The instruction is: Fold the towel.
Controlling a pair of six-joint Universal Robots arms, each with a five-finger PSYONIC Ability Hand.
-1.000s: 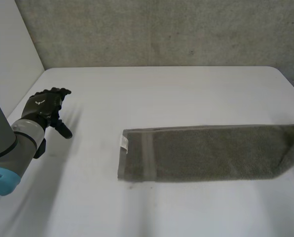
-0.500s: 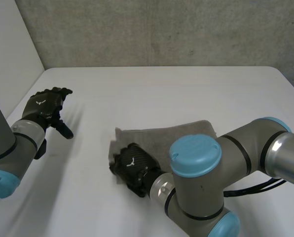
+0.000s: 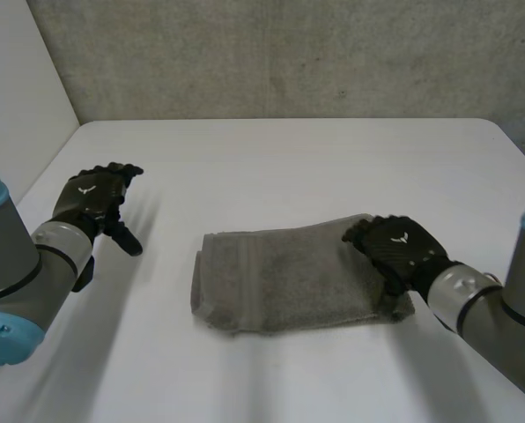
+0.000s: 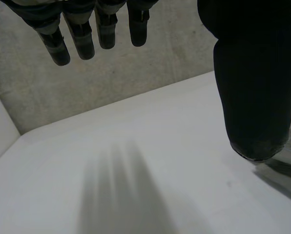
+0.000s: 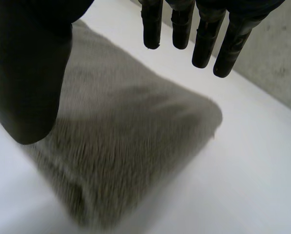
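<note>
A grey-brown towel (image 3: 284, 278) lies folded in a thick rectangle on the white table (image 3: 271, 167), near the middle. My right hand (image 3: 396, 249) hovers at the towel's right end, fingers straight and open, holding nothing. In the right wrist view the towel (image 5: 121, 141) lies under the straight fingers (image 5: 204, 44) and the thumb (image 5: 31, 78). My left hand (image 3: 93, 198) floats open over the table's left side, well apart from the towel. In the left wrist view its fingers (image 4: 82, 39) and thumb (image 4: 255, 87) are spread above bare table.
A grey concrete wall (image 3: 289, 57) stands behind the table's far edge. A white panel (image 3: 20, 97) borders the table at the left.
The towel lay stretched out long a second ago. My right arm swept its right end over to the left, folding it in half, let go, and has drawn back to the right end.
</note>
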